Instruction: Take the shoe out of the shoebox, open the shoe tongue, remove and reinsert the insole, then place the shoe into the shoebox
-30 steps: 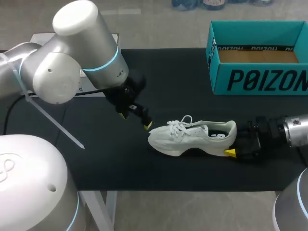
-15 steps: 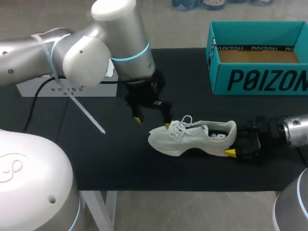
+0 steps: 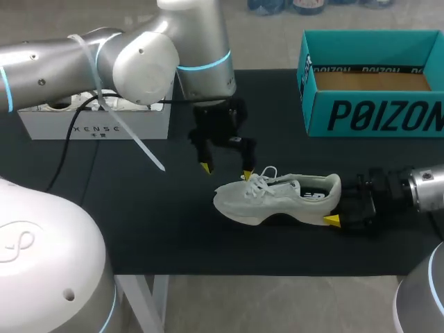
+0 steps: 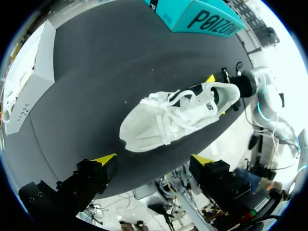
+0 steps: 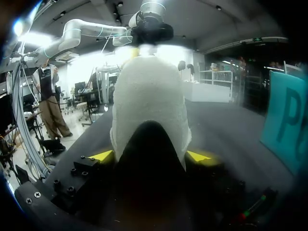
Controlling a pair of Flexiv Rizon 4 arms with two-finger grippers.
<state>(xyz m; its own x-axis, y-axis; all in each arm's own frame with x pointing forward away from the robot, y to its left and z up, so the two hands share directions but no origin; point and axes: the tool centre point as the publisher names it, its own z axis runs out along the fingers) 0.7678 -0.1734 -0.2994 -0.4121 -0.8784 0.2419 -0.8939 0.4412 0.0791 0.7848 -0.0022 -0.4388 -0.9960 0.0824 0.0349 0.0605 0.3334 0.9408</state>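
The left gripper point(image 3: 226, 171) is wide open and holds nothing. It points down and hangs just over the front part of the shoe point(image 3: 277, 198). One yellow tip is right by the laces point(image 3: 260, 179), and I cannot tell if it touches them. The other tip is out to the left, over the black table point(image 3: 152, 229). In the left wrist view the whole shoe lies ahead of the open fingers, with a big gap between the two tips. The left arm point(image 3: 139, 55) comes in from the left, goes across the far side of the table and bends down in the middle. The right gripper point(image 3: 340, 211) is closed on the back end of the shoe. In the right wrist view the heel sits between its two yellow tips, and each tip is pressed to one side of it. The right arm point(image 3: 416, 187) comes in from the right. It lies low and flat over the table, with its gripper pointing left. The shoe is white and stands on its sole near the middle of the table, with its toe to the left and its heel to the right. The blue-green shoebox point(image 3: 374, 114) stands open at the far right, well apart from the shoe. A white box point(image 3: 94, 126) sits at the far left.
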